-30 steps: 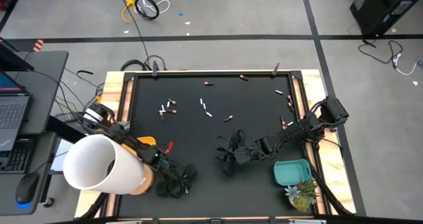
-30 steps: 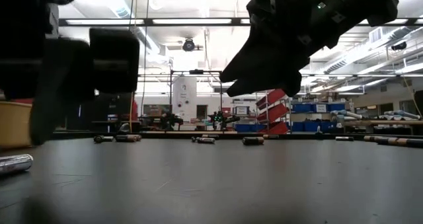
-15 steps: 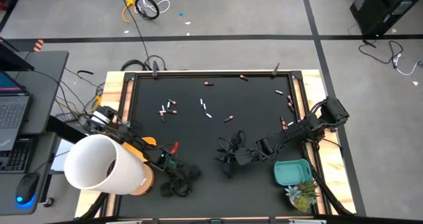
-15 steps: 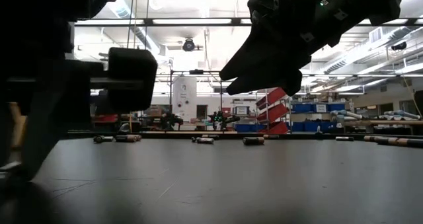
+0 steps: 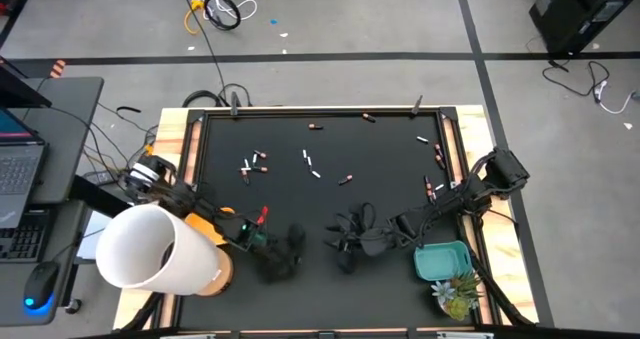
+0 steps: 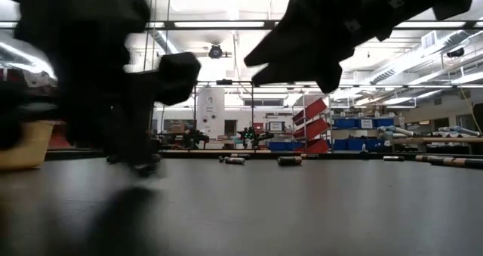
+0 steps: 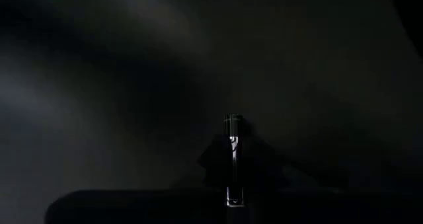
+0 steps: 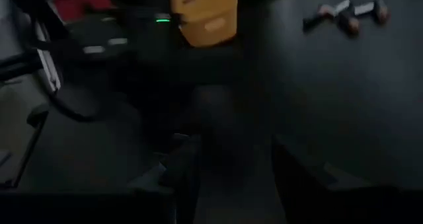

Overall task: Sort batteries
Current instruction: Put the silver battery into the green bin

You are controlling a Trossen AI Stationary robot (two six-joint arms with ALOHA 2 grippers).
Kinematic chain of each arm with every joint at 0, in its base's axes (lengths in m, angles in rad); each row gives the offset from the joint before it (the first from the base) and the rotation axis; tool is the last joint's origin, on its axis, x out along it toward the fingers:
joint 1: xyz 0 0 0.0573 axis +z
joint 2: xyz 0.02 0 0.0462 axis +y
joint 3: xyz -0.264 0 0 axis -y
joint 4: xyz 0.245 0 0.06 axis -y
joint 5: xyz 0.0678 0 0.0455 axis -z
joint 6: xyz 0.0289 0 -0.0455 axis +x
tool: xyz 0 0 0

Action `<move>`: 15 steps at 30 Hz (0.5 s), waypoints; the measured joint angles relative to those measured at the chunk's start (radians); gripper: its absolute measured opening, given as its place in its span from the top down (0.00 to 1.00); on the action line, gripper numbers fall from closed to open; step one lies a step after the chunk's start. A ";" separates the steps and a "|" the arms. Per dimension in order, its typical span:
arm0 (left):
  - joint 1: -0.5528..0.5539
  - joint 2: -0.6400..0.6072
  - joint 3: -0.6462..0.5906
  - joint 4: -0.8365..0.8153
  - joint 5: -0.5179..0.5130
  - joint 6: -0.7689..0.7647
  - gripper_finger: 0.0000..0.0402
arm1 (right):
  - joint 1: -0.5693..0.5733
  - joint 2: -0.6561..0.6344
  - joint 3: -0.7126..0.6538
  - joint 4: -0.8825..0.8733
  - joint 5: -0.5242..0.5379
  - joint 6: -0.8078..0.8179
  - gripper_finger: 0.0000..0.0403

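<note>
batteries (image 5: 255, 161) lie scattered on the black mat (image 5: 330, 199). left gripper (image 5: 282, 256) pinches one battery (image 7: 233, 159) upright; right gripper (image 5: 350, 241) hovers, fingers parted.

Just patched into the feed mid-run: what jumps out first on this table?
The big white cylinder at the table's front left corner dominates, with the left gripper beside it, low over the black mat and shut on a slim battery. The right gripper hovers near the mat's front middle, while loose batteries lie scattered across the far half. A teal tray sits front right.
</note>
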 joint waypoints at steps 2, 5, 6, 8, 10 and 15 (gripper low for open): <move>0.026 -0.019 0.000 0.002 -0.076 -0.005 0.92 | 0.010 -0.001 0.000 0.007 0.040 -0.002 0.58; 0.065 -0.026 -0.003 0.023 -0.122 -0.010 0.92 | 0.026 -0.001 0.000 -0.015 0.101 0.012 0.59; 0.078 -0.026 -0.003 0.036 -0.122 -0.016 0.92 | 0.032 -0.001 0.000 -0.019 0.110 0.025 0.59; 0.098 -0.026 -0.003 0.081 -0.125 -0.020 0.92 | 0.046 -0.007 0.000 -0.037 0.113 0.048 0.59; 0.110 -0.027 -0.003 0.123 -0.131 -0.022 0.92 | 0.063 -0.008 0.000 -0.062 0.122 0.087 0.59; 0.121 -0.028 -0.002 0.263 -0.188 -0.022 0.92 | 0.104 -0.008 0.000 -0.139 0.238 0.219 0.59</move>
